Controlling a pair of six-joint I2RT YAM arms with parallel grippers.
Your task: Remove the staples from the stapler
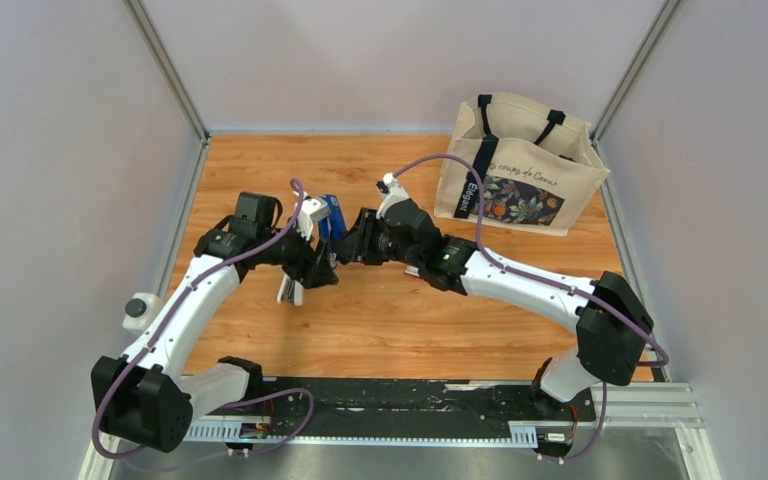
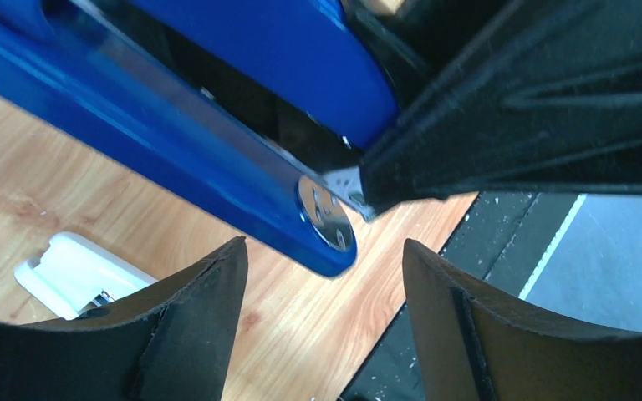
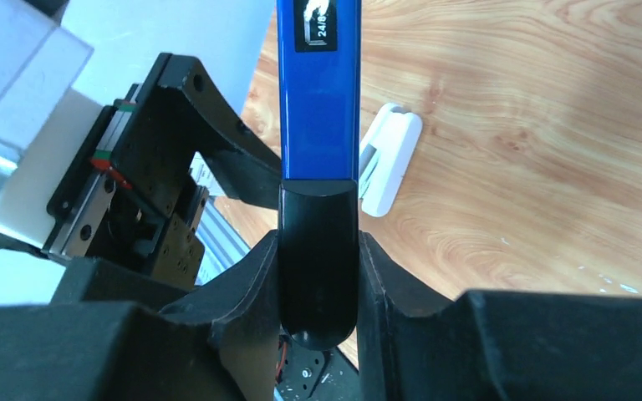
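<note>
The dark-blue stapler [image 1: 333,216] is held off the table between the two grippers. In the right wrist view my right gripper [image 3: 318,242] is shut on the stapler's black rear end [image 3: 318,276], and the blue body [image 3: 318,100] runs away from it. In the top view the right gripper [image 1: 346,248] sits at mid-table. My left gripper [image 1: 320,270] is open. In the left wrist view its fingers [image 2: 209,309] stand apart just below the stapler's blue tip with its silver plate [image 2: 324,219], not touching it. No staples show.
A white stapler [image 1: 290,290] lies on the wooden table under the left gripper; it also shows in the left wrist view [image 2: 75,271] and the right wrist view [image 3: 389,163]. A printed tote bag [image 1: 520,165] stands at the back right. Grey walls enclose the table.
</note>
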